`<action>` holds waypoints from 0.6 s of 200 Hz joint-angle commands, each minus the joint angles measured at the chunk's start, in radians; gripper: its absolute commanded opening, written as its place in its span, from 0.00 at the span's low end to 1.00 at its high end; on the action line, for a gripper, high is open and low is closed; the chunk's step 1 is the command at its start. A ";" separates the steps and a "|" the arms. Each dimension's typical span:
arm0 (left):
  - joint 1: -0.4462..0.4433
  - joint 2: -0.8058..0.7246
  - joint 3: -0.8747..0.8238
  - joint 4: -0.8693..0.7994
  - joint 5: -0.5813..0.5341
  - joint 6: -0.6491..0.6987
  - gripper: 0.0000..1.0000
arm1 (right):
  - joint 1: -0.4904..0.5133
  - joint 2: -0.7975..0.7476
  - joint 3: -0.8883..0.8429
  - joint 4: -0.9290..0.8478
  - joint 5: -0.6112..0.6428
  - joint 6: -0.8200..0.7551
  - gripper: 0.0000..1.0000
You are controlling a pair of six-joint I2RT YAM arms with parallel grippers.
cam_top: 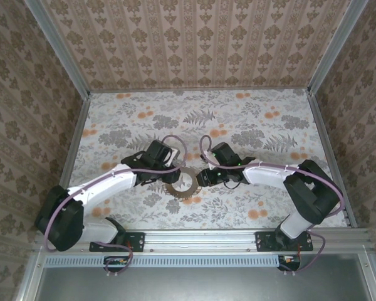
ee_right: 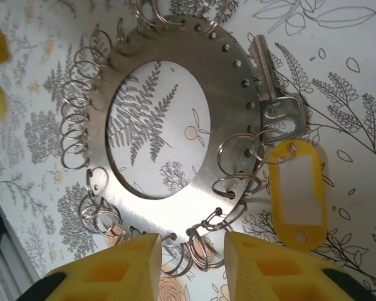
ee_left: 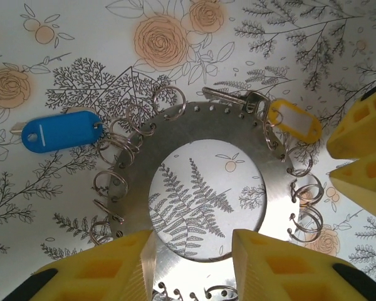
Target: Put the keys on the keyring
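**Two claws, one keyring:** Nearest the left wrist camera, the left claw (ee_left: 193,241) stood open. Its yellow fingers (ee_left: 106,273) straddled the 6 o'clock rim of the keyring disc (ee_left: 207,135) and gripped nothing. The right claw (ee_right: 191,241) was likewise spread in its own view, holding nothing, with its jaws apart over the disc's 6 o'clock edge. Seen from above, the left claw sat at the disc's 10 o'clock and the right at its 3 o'clock.

The likely hazard lay in that crowding. With both claws over one thin, flat plate (which appeared to lie loose), a closing finger could snag one of the split rings (ee_right: 75,125). It could also shove the disc across the bench (cam_top: 269,138), or the claws could knock each other.

Beyond the fingers, the yellow-tagged key (ee_left: 294,122) lay at the disc's 1 o'clock in the left wrist view, its silver blade along the rim. Whether it was threaded on a ring could not be told.

The blue-tagged key (ee_left: 61,130) lay on the bench at the disc's 9 to 10 o'clock, just beside the outer rings and seemingly unthreaded. The fringe of rings stood between the left claw and both tags. Farthest off, wallpapered walls (cam_top: 194,37) closed in the bench.
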 commanded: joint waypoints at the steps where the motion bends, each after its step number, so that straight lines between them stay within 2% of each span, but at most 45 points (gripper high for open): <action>1: 0.005 -0.034 -0.029 0.037 0.003 0.001 0.38 | 0.020 0.037 0.041 -0.067 0.070 0.016 0.31; 120: 0.027 -0.146 -0.096 0.104 0.033 0.013 0.40 | 0.053 0.127 0.122 -0.093 0.140 0.051 0.29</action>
